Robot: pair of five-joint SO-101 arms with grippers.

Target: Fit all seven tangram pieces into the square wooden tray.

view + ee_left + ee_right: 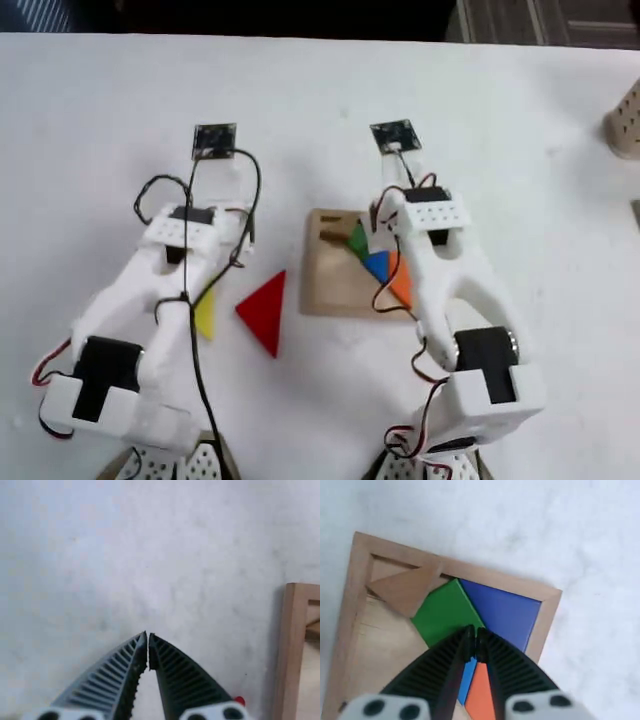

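Closest to the arms' bases, two pieces lie loose on the white table point(100, 120). A flat yellow triangle point(205, 316) sits partly tucked under the left arm. A flat red triangle point(264, 310) lies near it, between that arm and the square wooden tray point(318, 290), close to the tray's edge with a narrow strip of table between. Both lie well back from the left hand point(148, 647), whose ribbed fingers are pressed together at the tips and pinch nothing. It hangs over bare table, with the tray's rim off to one side.

Farther out, the tray holds five pieces, one of each:
- a plain wooden triangle point(405, 591) in a far corner
- a green piece point(444, 612) against it
- a dark blue piece point(505, 612) along the rim
- a lighter blue piece point(466, 679)
- an orange piece point(481, 692)

The right hand point(474, 641) is directly over them — fingers closed tip to tip, empty, above the seam where green meets dark blue. The lighter blue and orange show between its fingers. That makes seven pieces — two on the table, five in the one tray.
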